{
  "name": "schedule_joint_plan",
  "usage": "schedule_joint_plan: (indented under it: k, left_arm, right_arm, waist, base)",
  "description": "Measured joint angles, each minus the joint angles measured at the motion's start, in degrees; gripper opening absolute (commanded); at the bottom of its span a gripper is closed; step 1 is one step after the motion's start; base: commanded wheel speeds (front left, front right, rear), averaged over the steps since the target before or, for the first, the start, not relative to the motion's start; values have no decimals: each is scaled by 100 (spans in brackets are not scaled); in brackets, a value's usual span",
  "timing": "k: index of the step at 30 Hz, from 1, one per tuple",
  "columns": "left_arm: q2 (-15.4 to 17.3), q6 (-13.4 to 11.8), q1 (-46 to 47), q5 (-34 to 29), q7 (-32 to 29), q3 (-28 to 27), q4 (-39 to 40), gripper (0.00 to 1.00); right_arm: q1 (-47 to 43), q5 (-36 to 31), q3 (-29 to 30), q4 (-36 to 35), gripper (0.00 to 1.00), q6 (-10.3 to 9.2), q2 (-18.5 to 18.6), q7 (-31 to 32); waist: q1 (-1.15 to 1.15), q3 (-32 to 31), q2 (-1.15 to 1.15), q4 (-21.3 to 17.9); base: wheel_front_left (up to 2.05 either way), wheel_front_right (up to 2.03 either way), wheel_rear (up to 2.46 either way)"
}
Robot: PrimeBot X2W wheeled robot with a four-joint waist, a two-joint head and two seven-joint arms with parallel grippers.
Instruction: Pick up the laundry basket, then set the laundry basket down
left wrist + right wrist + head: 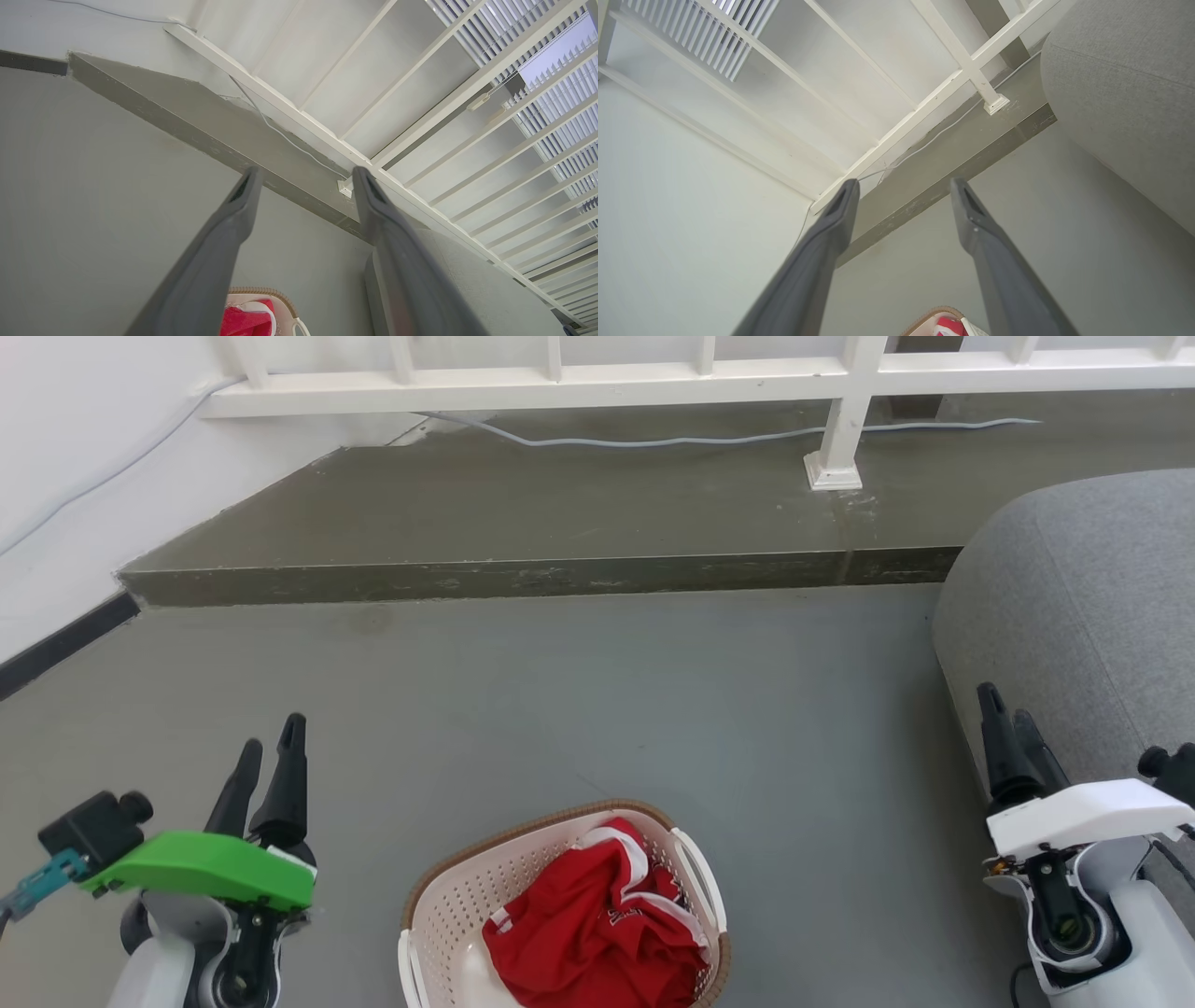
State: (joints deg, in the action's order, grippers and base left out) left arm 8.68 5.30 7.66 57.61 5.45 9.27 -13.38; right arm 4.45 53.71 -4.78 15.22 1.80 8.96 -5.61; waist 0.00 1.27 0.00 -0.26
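Head view: you see the laundry basket (pixel 467 896) standing on the grey floor (pixel 560 691) at bottom centre, between the two arms, with a red garment (pixel 588 924) bunched inside it. The left claw (pixel 272 735) is at the lower left and the right claw (pixel 1005 705) at the lower right, beside a grey cushion (pixel 1074 597); both are clear of the laundry basket. Left wrist view: the left claw's fingers stand apart with nothing between them, and the laundry basket rim shows at the bottom edge. Right wrist view: the right claw is likewise spread and empty, with the laundry basket rim at the bottom edge
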Motion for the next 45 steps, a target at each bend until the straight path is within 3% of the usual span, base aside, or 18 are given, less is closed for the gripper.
schedule_joint_plan:
  k: [20, 45]
  left_arm:
    - [147, -374, 119, -1990, 375, 587, 129, 100]
    - [136, -668, 180, -3534, 853, 1090, -92, 100]
  right_arm:
    - [91, -2174, -624, 83, 100, -398, 219, -371]
    - [96, -4123, -876, 299, 100, -781, 168, -820]
  waist:
    - [0, 46, 0, -5]
    - [0, 98, 0, -17]
  base:
    - [0, 0, 0]
    - [0, 0, 0]
